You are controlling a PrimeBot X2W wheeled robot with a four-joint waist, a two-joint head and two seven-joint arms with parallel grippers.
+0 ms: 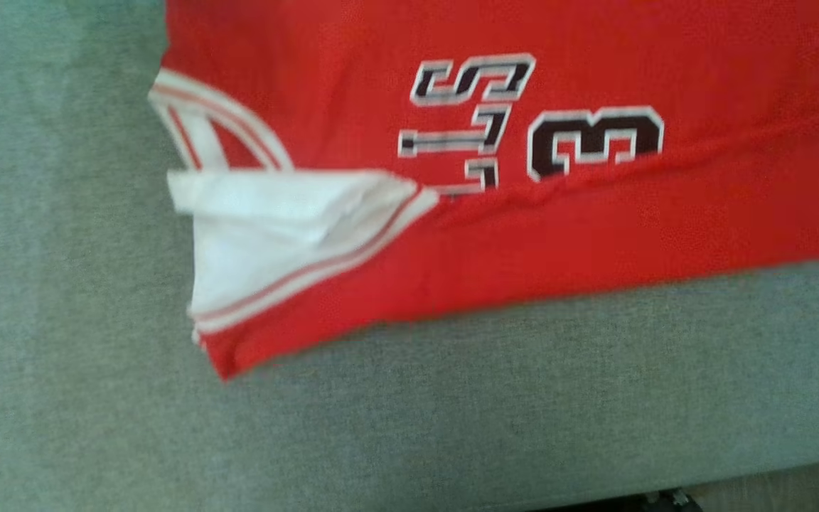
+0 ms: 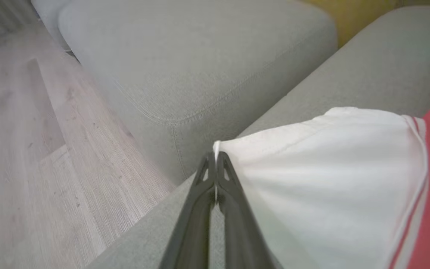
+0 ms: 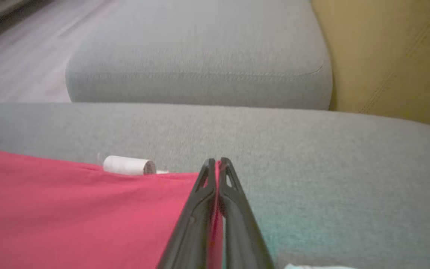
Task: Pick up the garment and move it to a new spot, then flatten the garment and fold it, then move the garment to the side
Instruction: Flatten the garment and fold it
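Pinching white sleeve edge in my left gripper and red edge in my right gripper, both clamped on the garment spread on the grey sofa toward 1 o'clock in the head view. Thin bites: a jerky lift could slip cloth out.

Left gripper pinches the garment's white sleeve — over grey cushion.
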